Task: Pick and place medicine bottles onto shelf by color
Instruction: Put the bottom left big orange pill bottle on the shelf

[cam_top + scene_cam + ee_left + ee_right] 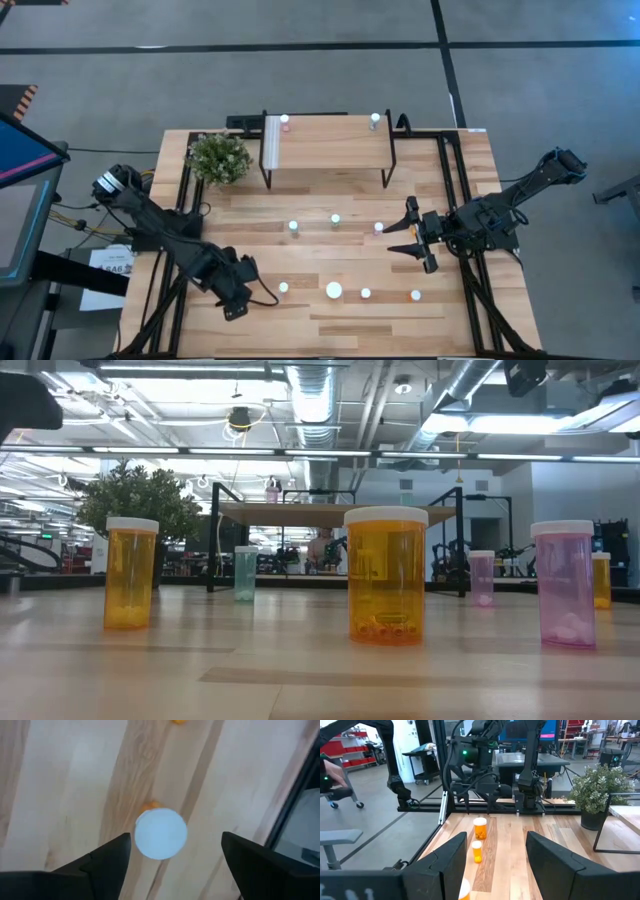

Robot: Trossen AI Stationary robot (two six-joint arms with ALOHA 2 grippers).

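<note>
1. Because the bottles must end up sorted by color on the shelf [325,140], I read the layout from them outward: two already stand on its top board, a pink one [285,121] near the white strip and a pale one [375,119] at the far corner, well apart, which looks to me like two separate color groups.
2. While those are placed, most of the bottles are on the counter [330,330] in two loose rows in front of the shelf, all upright with white caps up, spaced so a hand can drop over any one.
3. My left hand [243,285] hangs over the near row, close to the orange bottle [284,288] at that row's end. From its wrist camera I see that bottle's cap [161,833] between the fingers [107,857], with clear gaps on both sides, so the hand is released and grasps nothing.
4. I judge that this centered, straight-down pose is there so the fingers can pass either side of the cap without tipping the bottle.
5. My right hand [411,237] waits high beside the middle row, near a pinkish bottle [378,228], jaws spread and empty, pointing along the counter toward the left arm.
6. At counter height, the wide orange bottle [386,575] and a pink one [567,585] stand nearest the camera.
7. A potted plant [219,157] sits beside the shelf's strip end, so I need to steer around it.
</note>
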